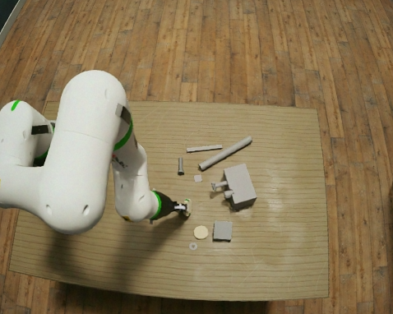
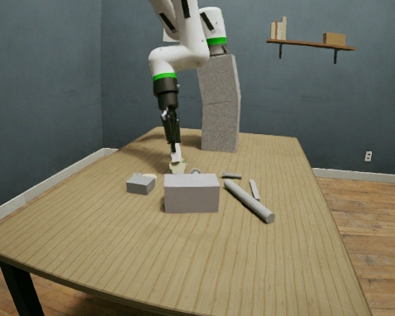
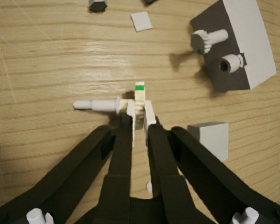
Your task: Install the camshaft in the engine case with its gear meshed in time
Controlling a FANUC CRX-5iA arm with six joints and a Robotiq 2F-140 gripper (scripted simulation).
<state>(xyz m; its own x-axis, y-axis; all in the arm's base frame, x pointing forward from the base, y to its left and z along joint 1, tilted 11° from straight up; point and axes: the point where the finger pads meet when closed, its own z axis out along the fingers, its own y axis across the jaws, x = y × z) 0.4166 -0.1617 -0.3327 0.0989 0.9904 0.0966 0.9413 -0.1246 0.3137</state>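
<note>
The grey engine case (image 1: 240, 185) (image 2: 191, 193) (image 3: 234, 31) stands upright on the table (image 1: 275, 258). Two stubs stick out of its front towards my gripper. One of them (image 3: 209, 40) carries a green mark. My gripper (image 1: 184, 207) (image 2: 176, 154) (image 3: 139, 110) is left of the case's front, a short way off it. It is shut on the white camshaft (image 1: 190, 208) (image 2: 178, 166) (image 3: 135, 105), which has a green mark at its top edge. Its thin shaft points out to the left in the wrist view. It sits low, just above the table.
A long grey cylinder (image 1: 225, 153), a flat bar (image 1: 204, 148), a short pin (image 1: 180, 165) and a small square tile (image 1: 197, 178) lie behind the case. A pale disc (image 1: 201, 232), a grey block (image 1: 223, 230) and a washer (image 1: 192, 246) lie in front. A concrete block (image 2: 220, 107) stands at the far edge.
</note>
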